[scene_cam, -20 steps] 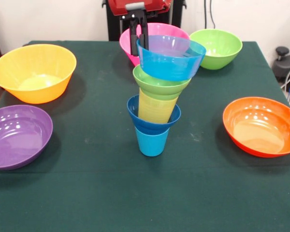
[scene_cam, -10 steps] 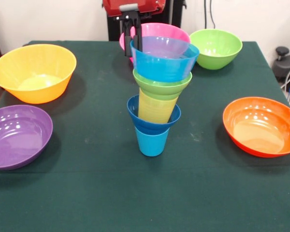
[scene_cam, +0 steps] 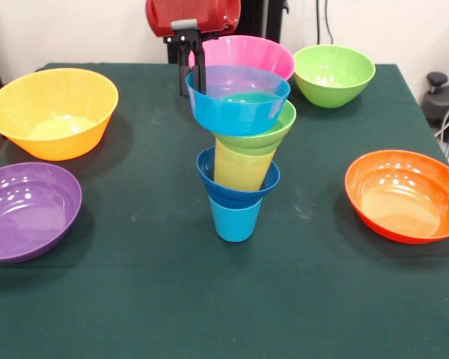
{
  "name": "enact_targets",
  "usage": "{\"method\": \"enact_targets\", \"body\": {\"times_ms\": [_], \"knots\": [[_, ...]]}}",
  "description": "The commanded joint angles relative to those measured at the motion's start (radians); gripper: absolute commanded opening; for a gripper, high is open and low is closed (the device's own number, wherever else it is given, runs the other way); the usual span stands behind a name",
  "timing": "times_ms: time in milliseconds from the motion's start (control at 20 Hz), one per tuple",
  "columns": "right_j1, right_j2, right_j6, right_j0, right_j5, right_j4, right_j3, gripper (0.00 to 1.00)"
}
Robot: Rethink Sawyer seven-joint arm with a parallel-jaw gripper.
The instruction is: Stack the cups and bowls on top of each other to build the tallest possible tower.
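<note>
- I note the green-clothed table (scene_cam: 135, 299) carrying the tower (scene_cam: 239, 176) at centre, loose bowls well apart around it.
- The light blue bowl (scene_cam: 238, 111) sits off-centre on the tower's lime bowl (scene_cam: 273, 133), judged unseated.
- My gripper (scene_cam: 196, 71) is clamped on that light blue bowl's rim, presumably for positioning.
</note>
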Motion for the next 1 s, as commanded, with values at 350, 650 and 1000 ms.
{"method": "enact_targets", "body": {"times_ms": [350,650,1000], "knots": [[0.046,0.048,0.028,0.01,-0.005,-0.082,0.007,0.0],[0.033,0.034,0.045,0.024,-0.009,-0.071,0.027,0.0],[0.028,0.03,0.051,0.029,-0.006,-0.064,0.033,0.0]]}}
